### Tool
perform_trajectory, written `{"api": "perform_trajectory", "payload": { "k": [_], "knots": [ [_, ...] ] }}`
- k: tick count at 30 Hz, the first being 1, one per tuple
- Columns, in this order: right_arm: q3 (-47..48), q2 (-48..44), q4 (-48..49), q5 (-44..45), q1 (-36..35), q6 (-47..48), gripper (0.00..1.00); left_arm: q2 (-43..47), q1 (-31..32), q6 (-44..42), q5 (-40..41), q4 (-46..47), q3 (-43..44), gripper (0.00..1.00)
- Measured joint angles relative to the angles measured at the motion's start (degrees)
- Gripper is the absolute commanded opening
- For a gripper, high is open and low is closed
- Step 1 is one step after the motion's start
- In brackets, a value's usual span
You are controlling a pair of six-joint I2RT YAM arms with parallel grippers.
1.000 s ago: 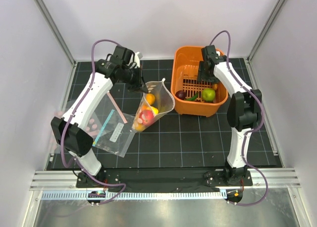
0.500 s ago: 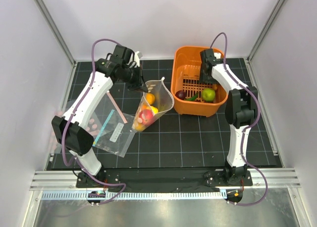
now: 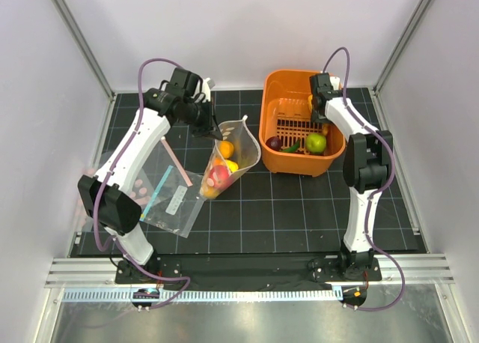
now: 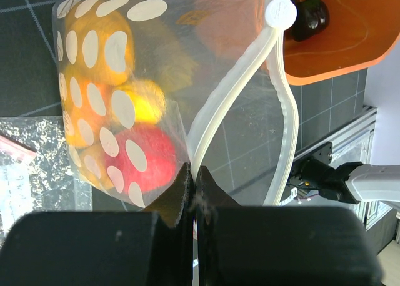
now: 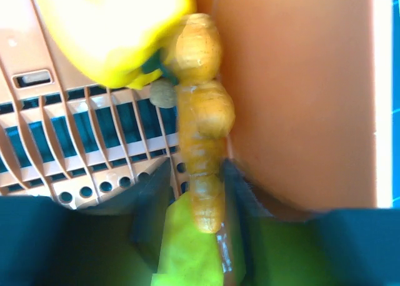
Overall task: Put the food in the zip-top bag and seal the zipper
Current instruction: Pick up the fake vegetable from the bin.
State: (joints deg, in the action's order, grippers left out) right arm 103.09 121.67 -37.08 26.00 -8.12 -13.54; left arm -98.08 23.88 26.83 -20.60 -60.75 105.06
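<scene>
The zip-top bag [image 3: 238, 152], clear with white dots, hangs tilted from my left gripper [image 3: 212, 129], which is shut on the zipper [image 4: 215, 117] at the mouth edge. Inside it lie a red apple [image 4: 147, 167] and orange-yellow fruits [image 4: 94, 42]. My right gripper [image 3: 318, 115] reaches down into the orange basket [image 3: 299, 168] near its right wall. Its jaws straddle an orange-yellow ribbed piece [image 5: 200, 117]: the right finger touches it and a gap shows on the left. A yellow pepper [image 5: 112, 30] lies just beyond. A green fruit [image 3: 315, 142] and a dark purple piece [image 3: 274, 142] rest in the basket's front.
A clear bag with a teal strip and white label [image 3: 172, 201] lies flat at the left, beside a loose pink strip [image 3: 178, 165] and a pink-dotted bag [image 3: 133, 187]. White walls and metal rails enclose the black gridded mat [image 3: 299, 208].
My right gripper has shifted toward the basket's back right wall and its jaws have narrowed around the ribbed piece. The left gripper and the bag have stayed put.
</scene>
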Motion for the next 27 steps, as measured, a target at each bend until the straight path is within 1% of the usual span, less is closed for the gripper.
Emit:
{"api": "perform_trajectory", "payload": {
  "k": [1,2,5,6,7,8,9,14,18,20,24,27],
  "knots": [
    [-0.02,0.02,0.07,-0.04,0.0,-0.04,0.34,0.0,-0.04,-0.04,0.0,0.0,0.0,0.0],
    [-0.02,0.0,0.22,-0.02,0.13,-0.09,0.25,0.0,-0.07,-0.07,0.0,0.0,0.0,0.0],
    [-0.02,0.0,0.63,-0.46,0.37,0.2,0.22,0.0,-0.13,-0.07,0.0,0.0,0.0,0.0],
    [-0.02,0.0,0.66,-0.5,0.37,0.22,0.12,0.02,-0.15,-0.07,0.0,0.0,0.0,0.0],
    [0.0,0.02,0.66,-0.5,0.37,0.22,0.08,0.02,-0.15,-0.07,0.0,0.0,0.0,0.0],
    [-0.02,0.0,0.66,-0.5,0.37,0.22,0.07,0.0,-0.17,-0.04,0.0,0.0,0.0,0.0],
    [-0.02,0.0,0.63,-0.52,0.37,0.2,0.02,0.02,-0.17,-0.04,0.0,0.0,0.0,0.0],
    [-0.02,-0.28,0.59,-0.68,0.37,0.09,0.01,0.11,-0.17,0.11,0.0,0.0,0.0,0.0],
    [-0.09,-2.54,-1.38,-1.44,0.37,-1.01,0.01,0.33,-0.17,0.85,-0.04,0.04,-0.02,0.0],
    [-1.09,-5.4,-2.43,-2.58,0.37,-1.75,0.01,0.37,-0.17,1.49,-0.09,0.13,-0.04,0.0],
    [-5.27,-14.12,-3.43,-6.01,0.37,-3.02,0.01,0.55,-0.17,2.32,-0.17,0.5,-0.35,0.0],
    [-6.56,-20.96,-4.68,-10.73,0.37,-3.74,0.01,0.59,-0.15,2.82,-0.22,0.66,-0.42,0.0]
  ]
}}
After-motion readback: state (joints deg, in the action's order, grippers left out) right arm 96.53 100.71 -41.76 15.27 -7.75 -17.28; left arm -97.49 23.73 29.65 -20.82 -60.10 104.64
